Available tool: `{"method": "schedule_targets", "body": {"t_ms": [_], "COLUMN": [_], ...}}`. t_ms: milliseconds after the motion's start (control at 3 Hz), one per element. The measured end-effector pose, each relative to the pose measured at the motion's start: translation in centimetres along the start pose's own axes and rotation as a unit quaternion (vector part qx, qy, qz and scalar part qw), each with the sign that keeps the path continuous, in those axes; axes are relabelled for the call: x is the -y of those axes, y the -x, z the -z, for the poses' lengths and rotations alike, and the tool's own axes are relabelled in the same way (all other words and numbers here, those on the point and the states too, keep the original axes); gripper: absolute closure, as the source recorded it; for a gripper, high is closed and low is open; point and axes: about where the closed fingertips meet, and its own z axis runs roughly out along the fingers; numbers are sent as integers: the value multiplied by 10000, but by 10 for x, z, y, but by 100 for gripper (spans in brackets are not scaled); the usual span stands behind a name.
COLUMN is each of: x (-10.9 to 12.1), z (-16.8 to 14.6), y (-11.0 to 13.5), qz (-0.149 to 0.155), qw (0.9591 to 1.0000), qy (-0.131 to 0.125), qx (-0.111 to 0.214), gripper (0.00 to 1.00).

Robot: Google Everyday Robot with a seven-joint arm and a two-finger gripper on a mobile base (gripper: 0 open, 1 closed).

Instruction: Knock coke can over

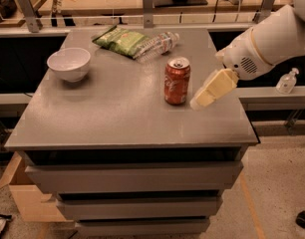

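Note:
The coke can (177, 81), red-orange with white script and a silver top, stands upright on the grey table (117, 118), right of the middle. My gripper (200, 101), with cream-coloured fingers, comes in from the right on a white arm and points down and to the left. Its tip is just to the right of the can, a small gap away, at about the height of the can's top.
A white bowl (69, 63) sits at the left of the table. A green snack bag (121, 40) and a clear plastic water bottle (157, 45) lie at the back. A small bottle (287, 81) stands on the ledge at the right. Drawers are below the tabletop.

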Motion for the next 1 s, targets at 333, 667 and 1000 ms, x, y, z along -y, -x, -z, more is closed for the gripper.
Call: {"method": "schedule_targets", "body": {"t_ms": [333,667,1000], "x": [2,7,12], "z": [-19,-38,-53], "y": [15,26,35], "qz": [-140,-237,-283], "qw": [9991,9963,9935], "qy": [47,25,-10], "qx": [406,820,1102], "gripper": [0,0,0]}}
